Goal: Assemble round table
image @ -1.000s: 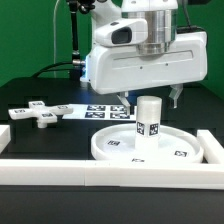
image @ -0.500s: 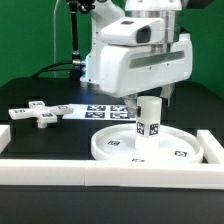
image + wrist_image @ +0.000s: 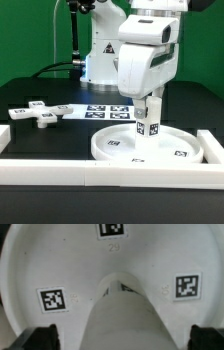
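The leg (image 3: 148, 127) stands upright at the middle of the disc (image 3: 108, 147), near the front edge of the table (image 3: 40, 142), toward the exterior view's right. The gripper (image 3: 149, 100) hangs directly above, jaws apart, straddling the leg's top (the wrist view shows gaps beside both fingers (image 3: 40, 338)). The leg's axis is vertical, and closing likely needs no further descent.

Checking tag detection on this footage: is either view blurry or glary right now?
Wrist view: the short thick white cylinder leg looms close and out of focus; tags on the large white rimmed round disc are slightly soft but readable. Exterior view: evenly lit, no glare, low resolution.
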